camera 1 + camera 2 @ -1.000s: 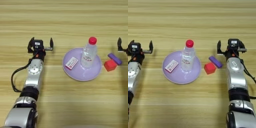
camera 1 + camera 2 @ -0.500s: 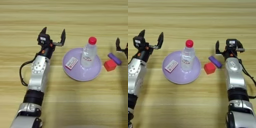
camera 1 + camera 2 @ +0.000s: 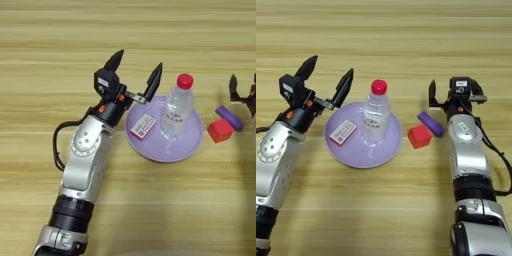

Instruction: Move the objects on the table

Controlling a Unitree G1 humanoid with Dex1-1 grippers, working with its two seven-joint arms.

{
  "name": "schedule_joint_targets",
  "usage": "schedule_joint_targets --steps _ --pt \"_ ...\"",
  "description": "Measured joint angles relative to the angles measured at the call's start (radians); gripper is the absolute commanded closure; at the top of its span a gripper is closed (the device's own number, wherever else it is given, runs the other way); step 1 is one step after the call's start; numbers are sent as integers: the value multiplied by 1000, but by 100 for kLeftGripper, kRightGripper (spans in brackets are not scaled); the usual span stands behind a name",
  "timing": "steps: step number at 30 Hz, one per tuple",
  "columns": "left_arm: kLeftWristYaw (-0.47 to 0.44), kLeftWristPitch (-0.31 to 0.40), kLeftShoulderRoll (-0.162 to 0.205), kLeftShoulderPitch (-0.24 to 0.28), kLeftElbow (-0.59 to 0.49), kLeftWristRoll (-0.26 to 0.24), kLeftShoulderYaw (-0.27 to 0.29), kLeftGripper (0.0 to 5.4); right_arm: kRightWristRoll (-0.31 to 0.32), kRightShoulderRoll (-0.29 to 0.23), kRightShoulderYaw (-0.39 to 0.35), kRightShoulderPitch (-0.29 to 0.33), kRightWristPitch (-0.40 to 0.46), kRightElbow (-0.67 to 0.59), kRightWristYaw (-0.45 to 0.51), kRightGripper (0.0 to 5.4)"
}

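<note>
Left gripper (image 3: 136,73) hangs at the plate's (image 3: 150,147) left rim, fingers spread wide, nothing between them. The card (image 3: 143,126) lies flat on the plate, bottle (image 3: 176,109) upright beside it. For the card, my call: come in low, since a thin flat thing slips a pinch. Red cube (image 3: 419,136) and purple block (image 3: 430,123) sit just right of the plate. Right gripper (image 3: 453,96) idles near the block, fingers apart, one barely visible.
</note>
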Motion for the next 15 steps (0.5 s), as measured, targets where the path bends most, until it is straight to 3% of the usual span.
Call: schedule_joint_targets --steps 6,15 --pt "-35 50 0 0 -6 9 -57 0 0 9 4 0 -1 2 -1 3" --pt "-58 59 -12 -83 93 22 -91 0 -1 15 8 -1 -1 3 -6 3"
